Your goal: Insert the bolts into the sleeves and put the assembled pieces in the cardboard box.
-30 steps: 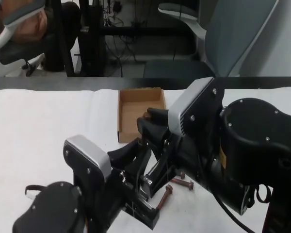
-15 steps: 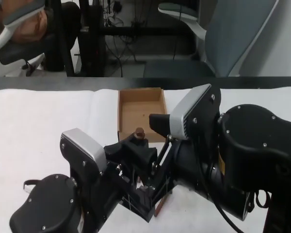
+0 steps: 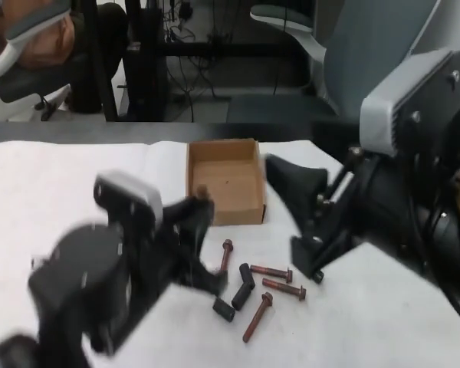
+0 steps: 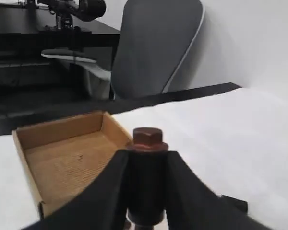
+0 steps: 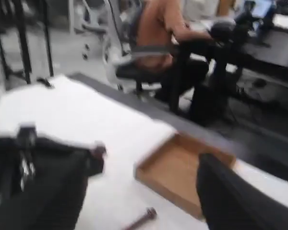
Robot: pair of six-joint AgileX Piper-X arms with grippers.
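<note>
- White-clothed bench [image 3: 54,184]; the cardboard box [image 4: 57,128] sits just ahead of the left gripper [image 4: 147,165].
- Its fingers [image 4: 105,191] clamp an upright sleeve [image 4: 146,187], bolt [image 4: 148,138] head on top.
- Right gripper [image 3: 282,207] gapes empty, farther aside.

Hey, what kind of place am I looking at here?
Probably a lab or office workroom: a cloth-covered bench with loose bolts and a cardboard box, office chairs behind it, and desks with hanging cables.
</note>
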